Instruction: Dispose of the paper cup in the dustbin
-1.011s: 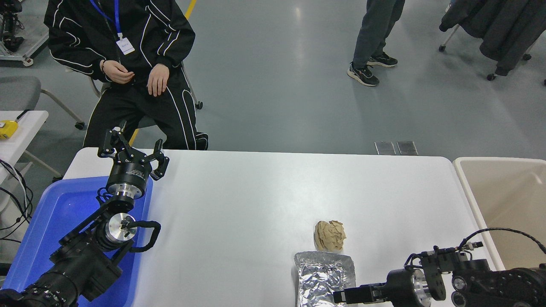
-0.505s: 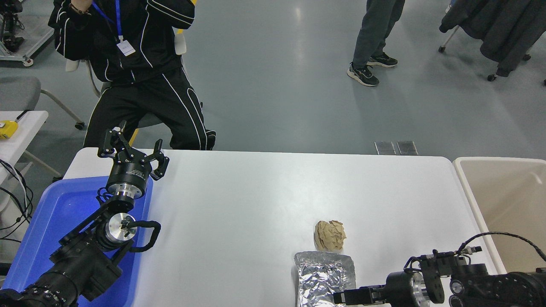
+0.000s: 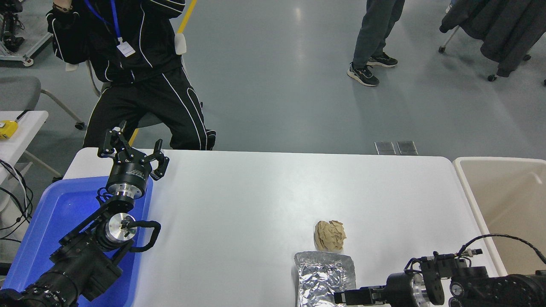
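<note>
A crumpled light-brown paper lump point(image 3: 329, 235), which looks like a crushed paper cup, lies on the white table point(image 3: 256, 196) at the front right of centre. The cream-beige dustbin point(image 3: 512, 200) stands open against the table's right end. My right gripper point(image 3: 342, 297) comes in low from the bottom right, pointing left, over the near right part of a silver foil bag point(image 3: 322, 275) and well below the paper lump. Its state is not visible. My left gripper point(image 3: 132, 148) is parked at the left, open and empty, over the blue tray's far corner.
The bright blue tray point(image 3: 51, 213) sits at the table's left end under my left arm. A person in black point(image 3: 140, 64) sits beyond the far left edge. Another person's legs point(image 3: 371, 38) stand further back. A side table point(image 3: 21, 128) is at the left.
My right arm has sunk slightly toward the bottom edge. The seated person has lifted both hands from the lap and leaned back. The paper lump and foil bag have not moved.
</note>
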Available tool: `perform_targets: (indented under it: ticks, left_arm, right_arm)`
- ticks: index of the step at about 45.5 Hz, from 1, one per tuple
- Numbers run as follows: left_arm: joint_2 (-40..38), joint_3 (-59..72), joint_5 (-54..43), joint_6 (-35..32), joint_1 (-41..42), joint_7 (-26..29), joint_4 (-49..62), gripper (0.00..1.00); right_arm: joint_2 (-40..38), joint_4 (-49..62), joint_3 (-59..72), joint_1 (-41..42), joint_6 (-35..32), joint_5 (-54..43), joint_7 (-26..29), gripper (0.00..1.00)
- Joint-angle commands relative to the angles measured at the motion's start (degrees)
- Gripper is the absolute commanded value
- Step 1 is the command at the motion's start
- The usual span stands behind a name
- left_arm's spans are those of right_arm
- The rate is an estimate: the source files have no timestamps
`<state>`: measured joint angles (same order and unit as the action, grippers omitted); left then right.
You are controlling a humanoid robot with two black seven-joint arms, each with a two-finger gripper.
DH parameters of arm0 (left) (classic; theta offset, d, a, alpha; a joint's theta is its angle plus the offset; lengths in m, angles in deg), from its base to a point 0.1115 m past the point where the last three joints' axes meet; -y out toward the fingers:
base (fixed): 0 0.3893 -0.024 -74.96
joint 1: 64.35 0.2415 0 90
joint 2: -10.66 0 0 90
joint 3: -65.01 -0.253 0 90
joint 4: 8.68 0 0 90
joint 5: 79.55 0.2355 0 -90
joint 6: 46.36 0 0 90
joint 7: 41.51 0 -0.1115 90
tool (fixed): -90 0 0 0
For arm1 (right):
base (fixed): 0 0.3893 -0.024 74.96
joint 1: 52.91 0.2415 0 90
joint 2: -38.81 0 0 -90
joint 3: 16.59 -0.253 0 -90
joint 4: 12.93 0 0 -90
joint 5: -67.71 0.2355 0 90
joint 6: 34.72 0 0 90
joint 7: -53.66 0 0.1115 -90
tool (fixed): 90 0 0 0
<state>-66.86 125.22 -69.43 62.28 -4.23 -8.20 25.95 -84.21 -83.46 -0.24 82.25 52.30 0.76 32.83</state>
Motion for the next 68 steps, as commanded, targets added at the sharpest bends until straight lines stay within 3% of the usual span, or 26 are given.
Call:
perform_targets:
  ticks: [1, 52, 68]
  left_arm:
    - [0.00, 0.00, -0.01, -0.01, 0.00, 0.00, 0.00, 1.00]
    - [0.00, 0.00, -0.01, -0.01, -0.09, 0.00, 0.00, 1.00]
    - [0.00, 0.00, -0.01, -0.01, 0.00, 0.00, 0.00, 1.00]
  right_arm:
    - [-0.04, 0.04, 0.08, 0.10, 0.08, 0.07, 0.00, 0.99]
    - [0.05, 0.74, -0.09, -0.17, 0.17, 0.24, 0.00, 0.99]
    - [-5.30, 1.09, -6.85, 3.43, -1.59, 11.84, -0.09, 0.99]
